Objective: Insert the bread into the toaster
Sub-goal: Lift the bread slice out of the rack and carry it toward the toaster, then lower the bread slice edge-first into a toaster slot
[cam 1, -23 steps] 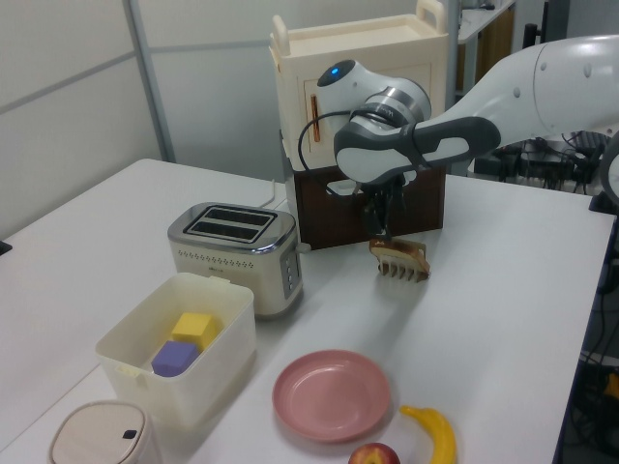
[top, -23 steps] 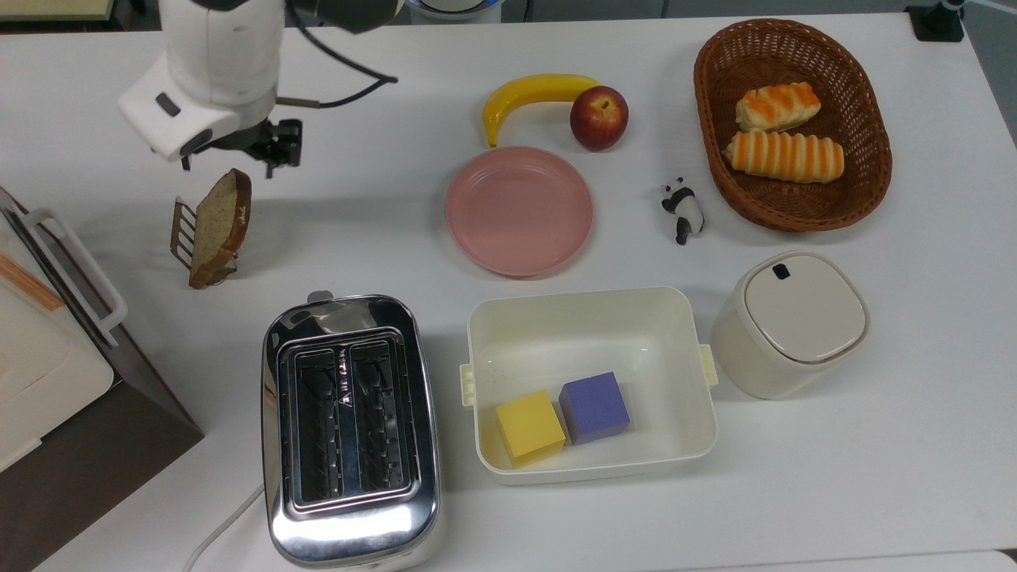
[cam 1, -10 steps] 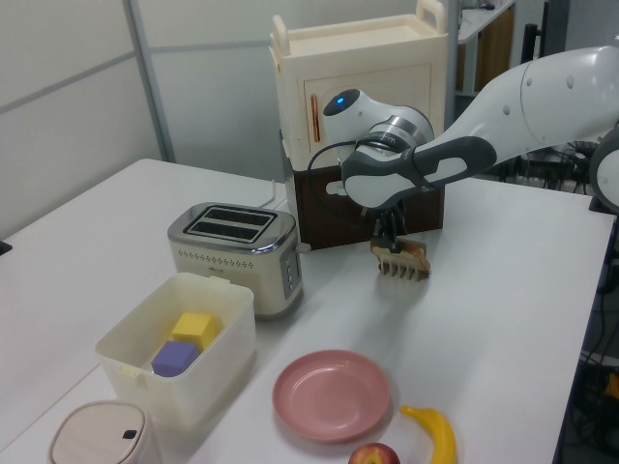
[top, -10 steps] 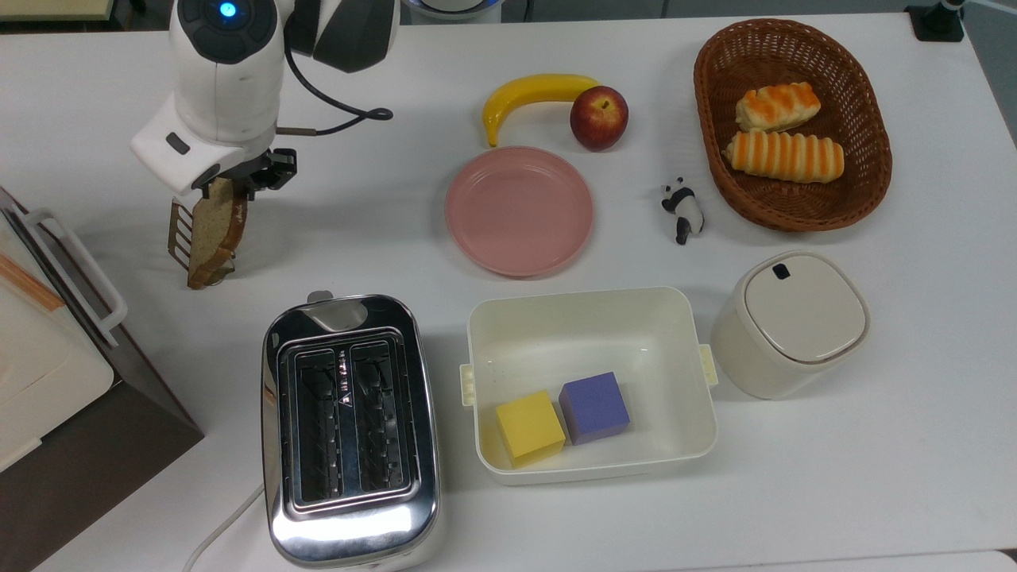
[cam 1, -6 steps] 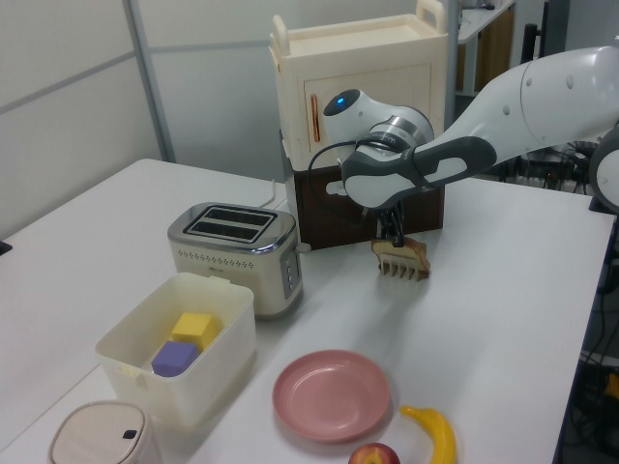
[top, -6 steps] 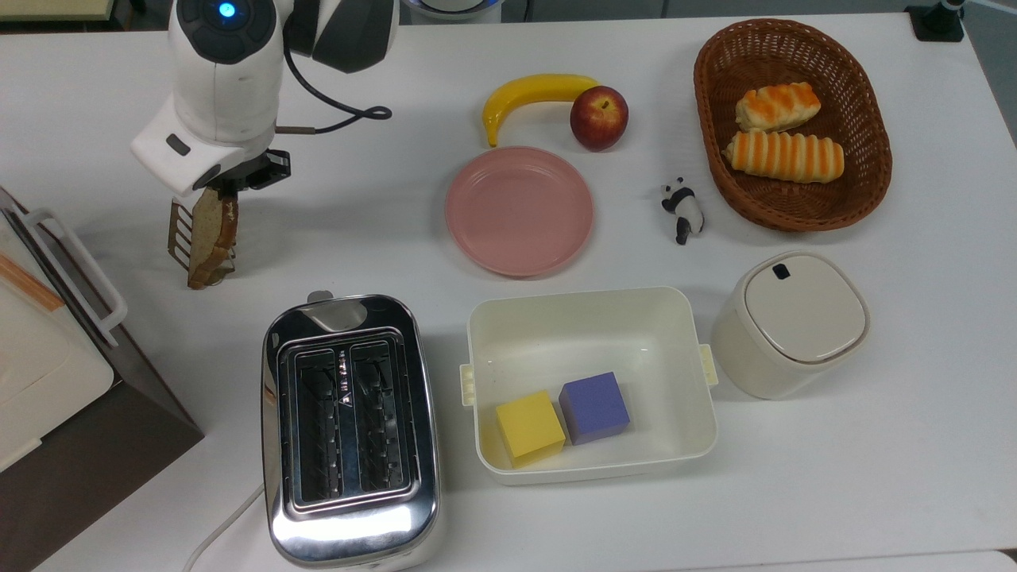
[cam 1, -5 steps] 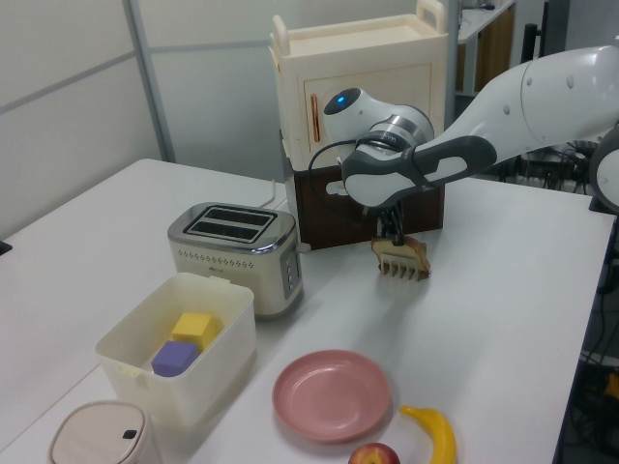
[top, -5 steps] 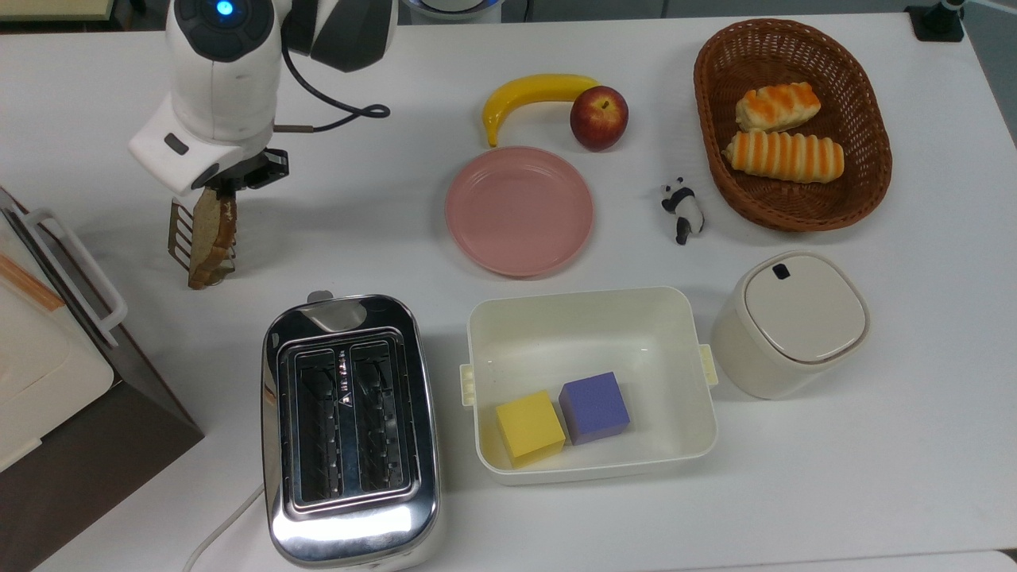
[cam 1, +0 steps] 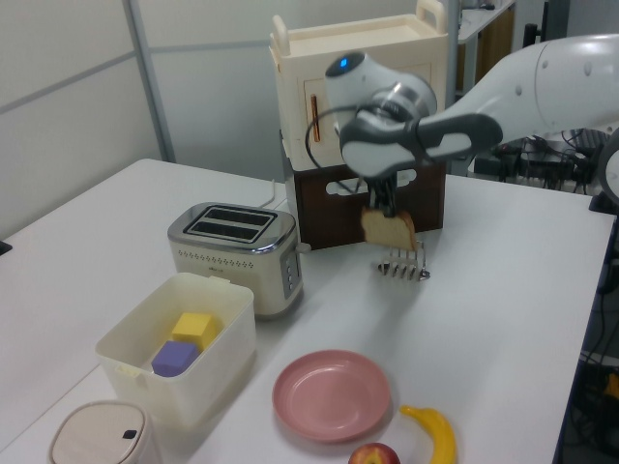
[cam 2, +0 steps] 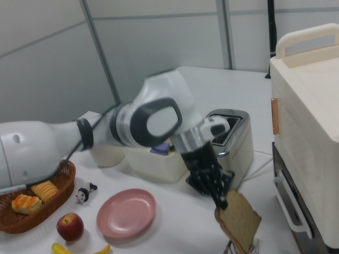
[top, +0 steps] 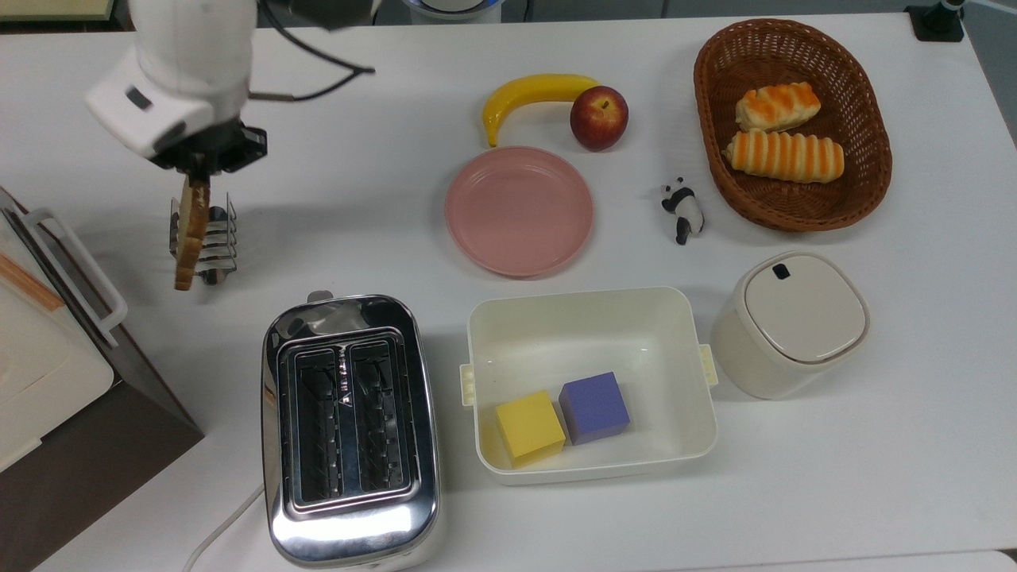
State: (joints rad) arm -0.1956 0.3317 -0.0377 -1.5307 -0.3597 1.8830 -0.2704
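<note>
A thin tan slice of bread (top: 189, 238) with a darker crust hangs upright, held by its top edge in my gripper (top: 196, 176), which is shut on it. In the left view the bread (cam 1: 389, 230) floats just above a small wire toast rack (cam 1: 403, 267), clear of its prongs. In the right view my gripper (cam 2: 221, 200) pinches the bread (cam 2: 239, 219) at its upper corner. The chrome two-slot toaster (top: 349, 429) stands nearer the top view's bottom edge, below and right of the bread, with both dark slots open upward. The toaster (cam 1: 232, 246) lies at the left view's left.
The wire rack (top: 216, 238) stands on the table beside the hanging slice. A white-and-brown box appliance (top: 48, 373) fills the top view's left edge. A cream bin (top: 470, 357) holding two cubes sits right of the toaster. A pink plate (top: 519, 210), banana and apple lie above the bin; a basket and canister lie further right.
My gripper came down onto the slice leaning in the rack, shut on its top edge, and lifted it up and out. The rack stays on the table.
</note>
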